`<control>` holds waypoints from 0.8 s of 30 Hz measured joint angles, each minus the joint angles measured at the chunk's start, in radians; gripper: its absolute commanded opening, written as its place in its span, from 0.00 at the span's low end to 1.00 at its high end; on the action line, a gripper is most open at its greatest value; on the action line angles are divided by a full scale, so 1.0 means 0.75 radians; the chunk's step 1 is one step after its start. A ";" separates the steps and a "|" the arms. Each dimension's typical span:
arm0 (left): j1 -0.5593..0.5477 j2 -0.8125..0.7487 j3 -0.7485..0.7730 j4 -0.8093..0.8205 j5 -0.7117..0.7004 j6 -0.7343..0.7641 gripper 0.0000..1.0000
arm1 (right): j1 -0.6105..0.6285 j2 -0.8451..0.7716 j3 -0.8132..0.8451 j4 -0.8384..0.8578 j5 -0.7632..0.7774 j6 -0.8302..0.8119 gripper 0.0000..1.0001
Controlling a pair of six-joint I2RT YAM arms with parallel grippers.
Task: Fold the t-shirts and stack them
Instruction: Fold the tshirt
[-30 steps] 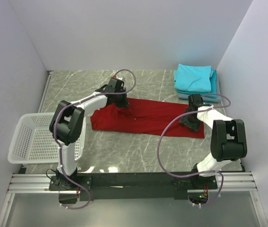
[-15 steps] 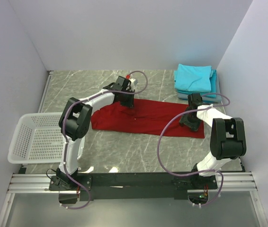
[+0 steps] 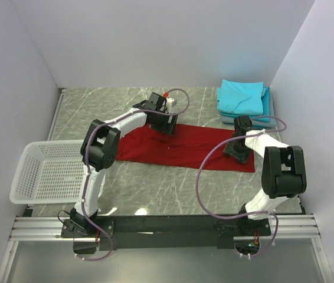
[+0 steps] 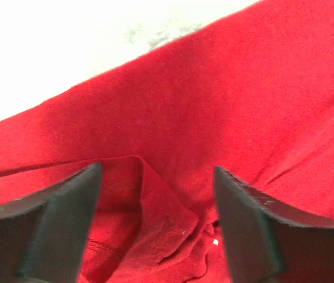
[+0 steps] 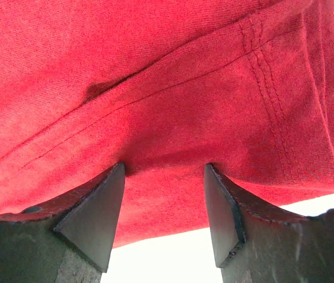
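**Red shirt laid out flat, both arms down on it for the next fold**

The red t-shirt [image 3: 197,147] lies spread in a long band across the middle of the counter [image 3: 155,186], not yet folded to a rectangle. The finished turquoise t-shirts [image 3: 242,96] sit stacked in the far right corner, well apart from it. The step in hand looks like the left gripper letting go of the cloth after shifting it.

The left gripper [image 3: 166,122] is at the shirt's far edge. In its wrist view the fingers [image 4: 66,218] stand apart, astride a raised pucker of red cloth and not clamped on it. The right gripper [image 3: 236,152] is at the shirt's right end, near the stitched hem. Its fingers [image 5: 93,218] are also spread, their tips pressed onto the fabric, which bulges between them.

The next move probably calls for both pairs of fingers to pinch the cloth, then lift and carry it over together.
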 measured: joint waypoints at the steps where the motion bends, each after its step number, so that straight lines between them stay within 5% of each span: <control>1: 0.000 -0.001 -0.004 0.001 -0.010 -0.010 0.89 | 0.000 0.000 0.000 0.000 0.001 0.000 0.63; 4: 0.000 -0.051 -0.068 0.027 -0.068 -0.049 0.99 | 0.000 0.000 0.000 0.000 0.001 0.000 0.63; 13: 0.001 -0.495 -0.382 0.180 -0.264 -0.235 0.99 | 0.000 -0.005 -0.003 0.002 -0.001 -0.005 0.63; 24: 0.001 -0.609 -0.847 0.414 -0.051 -0.459 0.99 | 0.000 -0.015 -0.015 0.015 -0.004 -0.005 0.63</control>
